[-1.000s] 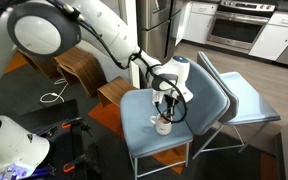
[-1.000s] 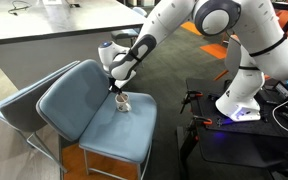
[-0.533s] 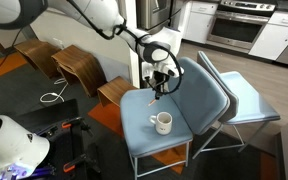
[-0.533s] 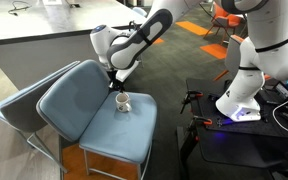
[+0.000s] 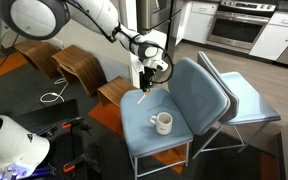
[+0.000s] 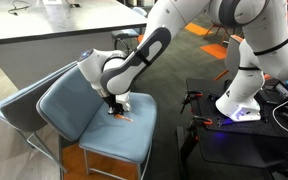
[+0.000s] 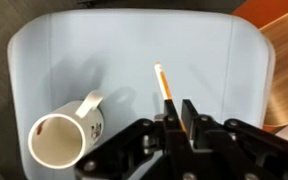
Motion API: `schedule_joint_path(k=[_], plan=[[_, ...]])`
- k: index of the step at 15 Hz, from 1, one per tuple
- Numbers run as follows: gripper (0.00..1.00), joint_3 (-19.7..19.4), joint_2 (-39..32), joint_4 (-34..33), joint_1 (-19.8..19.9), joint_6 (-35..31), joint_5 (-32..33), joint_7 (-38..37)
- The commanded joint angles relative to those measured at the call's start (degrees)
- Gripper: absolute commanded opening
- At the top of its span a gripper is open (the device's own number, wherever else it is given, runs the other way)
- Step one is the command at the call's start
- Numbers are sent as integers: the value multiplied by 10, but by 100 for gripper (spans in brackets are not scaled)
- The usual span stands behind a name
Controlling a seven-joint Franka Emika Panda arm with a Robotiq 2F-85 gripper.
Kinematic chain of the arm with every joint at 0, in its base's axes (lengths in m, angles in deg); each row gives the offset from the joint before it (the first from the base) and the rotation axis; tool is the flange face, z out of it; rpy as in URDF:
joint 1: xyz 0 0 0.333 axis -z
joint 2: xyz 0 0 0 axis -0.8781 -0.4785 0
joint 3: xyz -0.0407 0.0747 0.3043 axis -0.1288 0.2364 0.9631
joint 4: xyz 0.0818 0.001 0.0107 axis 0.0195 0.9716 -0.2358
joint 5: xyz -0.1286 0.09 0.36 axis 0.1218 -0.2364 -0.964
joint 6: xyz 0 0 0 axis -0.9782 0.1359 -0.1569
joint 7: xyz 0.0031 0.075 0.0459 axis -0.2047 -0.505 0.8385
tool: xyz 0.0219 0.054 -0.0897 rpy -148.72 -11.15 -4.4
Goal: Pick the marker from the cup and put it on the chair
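Wrist view: noted gripper (image 7: 179, 113) with both fingers closed tight on the near end of the marker (image 7: 165, 84). Seen the yellowish-tan stick running out from the jaws toward 11 o'clock, over the padded seat of the chair (image 7: 219, 60). Logged the cup (image 7: 66, 137) at 8 o'clock of the fingertips, standing on the same seat. Pale inside showing, handle turned toward 1 o'clock, apart from the marker. Glimpsed a brown wooden surface (image 7: 284, 45) at 2 o'clock, past the seat edge.

In an exterior view: found gripper (image 5: 147, 86) above the seat of the chair (image 5: 189, 85), marker (image 5: 144, 99) hanging from it and tilted toward 7 o'clock. Cup (image 5: 162, 122) upright at 5 o'clock of the gripper, near, not touching. Cannot tell whether the marker tip meets the padding. Paler blue chair (image 5: 246, 100) just beside at 3 o'clock; curved wooden chair (image 5: 82, 68) at 9 o'clock.

In an exterior view: gripper (image 6: 114, 108) low over the chair (image 6: 69, 100) seat. Marker (image 6: 122, 117) seen as a short orange-tan streak at 4 o'clock of the fingers, very close to the padding; contact not resolvable. Cup partly hidden behind the arm (image 6: 144, 55).
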Motion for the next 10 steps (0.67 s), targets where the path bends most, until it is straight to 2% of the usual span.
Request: schedule_joint_path(k=[1, 2, 5, 9, 10], plan=[[41, 4, -55, -74, 4, 47, 5, 32], [42, -1, -69, -89, 2, 39, 10, 31], [64, -5, -69, -101, 0, 34, 11, 27], [95, -4, -30, -76, 0, 23, 17, 35], [99, 0, -17, -65, 2, 23, 13, 41]])
